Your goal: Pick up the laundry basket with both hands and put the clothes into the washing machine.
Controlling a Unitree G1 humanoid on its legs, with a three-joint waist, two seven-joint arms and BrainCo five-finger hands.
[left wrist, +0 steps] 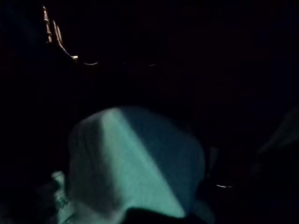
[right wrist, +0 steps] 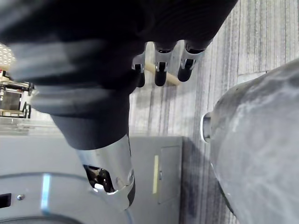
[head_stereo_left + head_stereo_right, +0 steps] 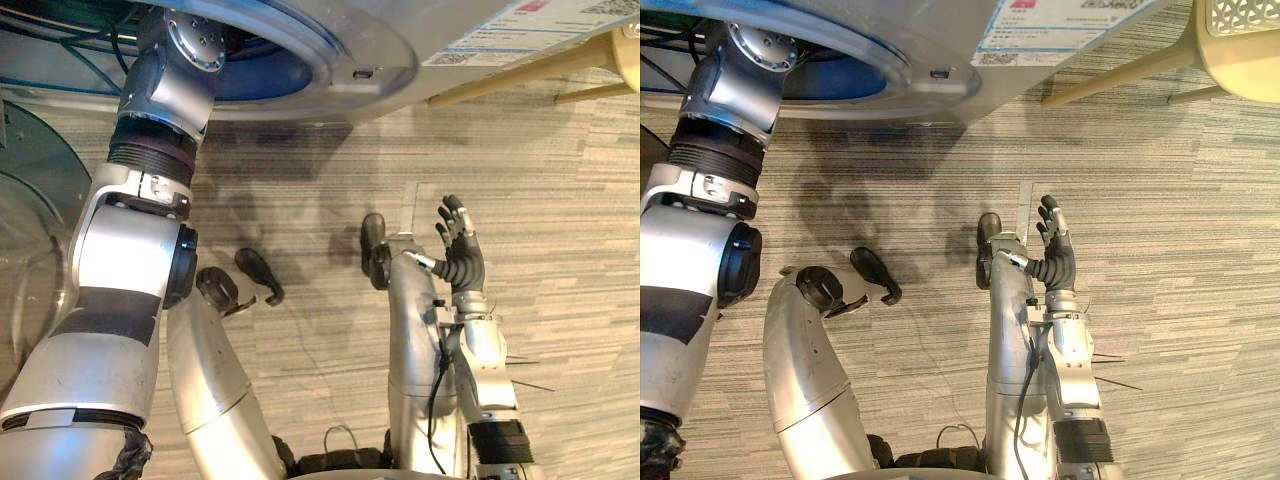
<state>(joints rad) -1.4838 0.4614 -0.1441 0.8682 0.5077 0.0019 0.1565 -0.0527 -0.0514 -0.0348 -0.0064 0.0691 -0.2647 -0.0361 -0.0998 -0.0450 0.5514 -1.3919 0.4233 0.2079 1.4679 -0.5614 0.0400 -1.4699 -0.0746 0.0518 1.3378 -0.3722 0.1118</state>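
The silver-grey left arm (image 3: pixel 160 110) extends up into the round, blue-lined opening (image 3: pixel 270 70) of the grey front-loading washing machine (image 3: pixel 400 40), its end hidden inside. The right hand (image 3: pixel 464 262) hangs over the striped beige carpet floor (image 3: pixel 560 220), fingers straight, touching nothing. Pale wooden chair legs (image 3: pixel 520 72) stand beside the machine. At the left edge is what may be the clear round door (image 3: pixel 30 260).

Below me the floor (image 3: pixel 570 220) runs in thin grey and beige stripes (carpet or plank, I cannot tell which). The washing machine (image 3: pixel 340 60) stands on it, grey-fronted. Just to the right of the washing machine, a pale yellow chair (image 3: pixel 1240 40) sets its slanted legs on the same floor.
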